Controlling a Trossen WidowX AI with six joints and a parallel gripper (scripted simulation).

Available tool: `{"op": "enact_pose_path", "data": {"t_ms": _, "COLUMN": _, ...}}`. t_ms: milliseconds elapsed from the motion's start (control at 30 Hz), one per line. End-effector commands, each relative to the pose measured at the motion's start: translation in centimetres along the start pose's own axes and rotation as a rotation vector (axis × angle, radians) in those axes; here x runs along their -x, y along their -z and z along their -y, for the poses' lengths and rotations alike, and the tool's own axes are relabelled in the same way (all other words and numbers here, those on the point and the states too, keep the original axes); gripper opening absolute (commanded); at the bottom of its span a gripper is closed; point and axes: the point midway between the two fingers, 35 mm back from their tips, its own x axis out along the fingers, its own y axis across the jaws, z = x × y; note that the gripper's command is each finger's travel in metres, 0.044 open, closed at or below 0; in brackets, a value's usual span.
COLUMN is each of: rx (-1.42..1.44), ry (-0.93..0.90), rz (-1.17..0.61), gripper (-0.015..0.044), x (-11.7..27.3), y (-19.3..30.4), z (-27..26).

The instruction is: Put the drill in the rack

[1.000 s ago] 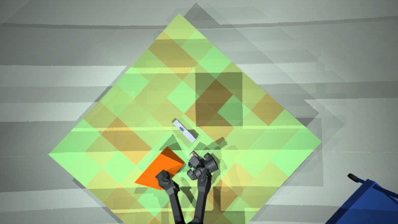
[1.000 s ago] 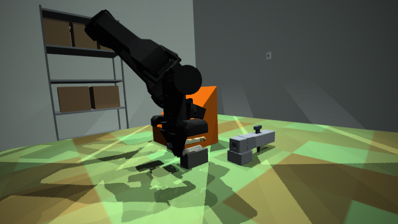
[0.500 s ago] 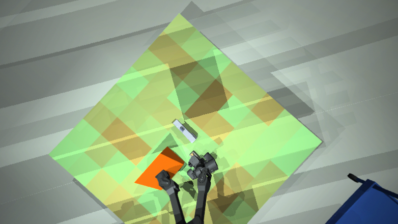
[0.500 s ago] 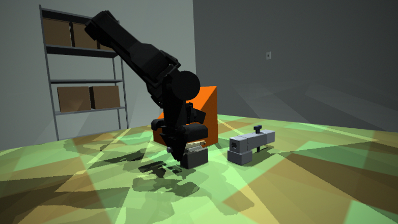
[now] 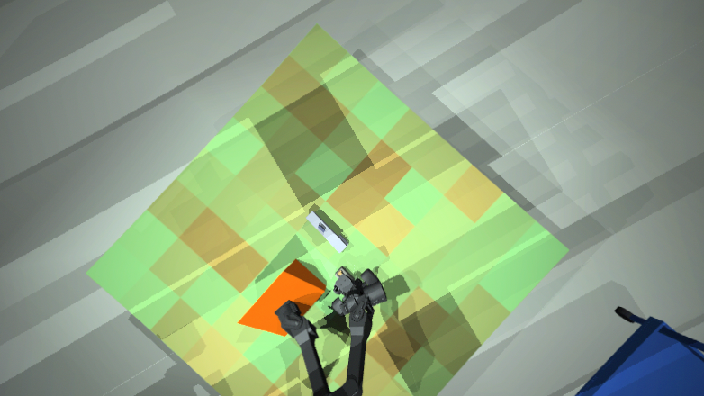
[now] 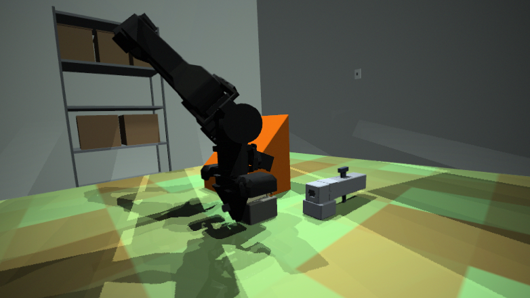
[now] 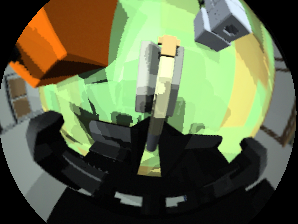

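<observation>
One drill (image 5: 340, 272) (image 6: 259, 198) (image 7: 164, 85), pinched in the gripper (image 5: 344, 284) (image 6: 238, 217) (image 7: 153, 119), is right at the rack's (image 5: 346, 270) (image 6: 263, 213) (image 7: 145, 75) top, maybe already seated. Best bet: line it up with the rack's walls, ease down gently, then open slowly so it doesn't get dragged off.

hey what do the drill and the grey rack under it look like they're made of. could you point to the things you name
The drill (image 7: 164, 85), pale cream with a tan tip, could be painted metal or plastic; its flat shading doesn't settle it. The rack (image 6: 263, 210) (image 7: 145, 75) looks like matte plastic or painted metal: plain grey faces, no grain.
</observation>
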Motion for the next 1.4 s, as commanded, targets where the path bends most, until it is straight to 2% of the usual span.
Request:
{"op": "enact_pose_path", "data": {"t_ms": 0, "rx": 0.01, "ry": -0.008, "rz": 0.007, "gripper": 0.0, "x": -0.57, "y": -0.4, "z": -0.25}}
{"op": "enact_pose_path", "data": {"t_ms": 1367, "rx": 0.01, "ry": -0.008, "rz": 0.008, "gripper": 0.0, "x": -0.75, "y": -0.95, "z": -0.6}}
